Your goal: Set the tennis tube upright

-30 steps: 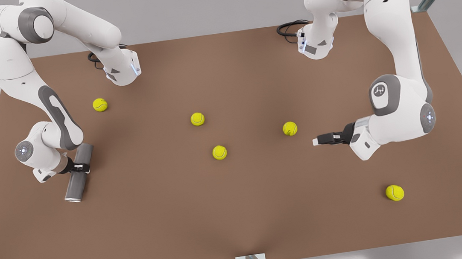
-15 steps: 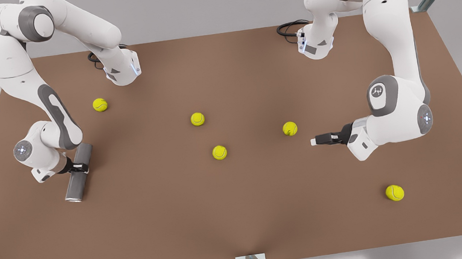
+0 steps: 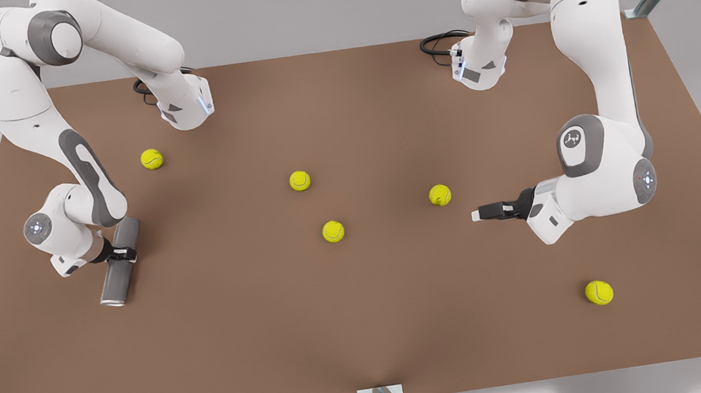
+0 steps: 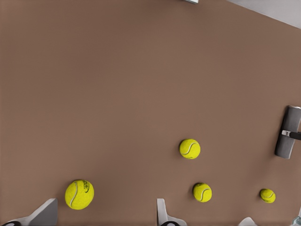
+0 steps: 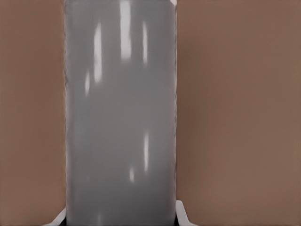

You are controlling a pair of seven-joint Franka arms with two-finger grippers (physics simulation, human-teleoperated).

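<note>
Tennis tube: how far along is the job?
Done: the right gripper is shut on the tennis tube at mid-length, fingers flanking it. In hand: the grasp. Left: the tube lies flat on the table, so tipping it upright remains. The left gripper waits, open, near a tennis ball.

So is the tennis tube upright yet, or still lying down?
Still lying down: the tennis tube rests lengthwise on the table, the right gripper clamped across its middle. The left gripper waits apart.
</note>
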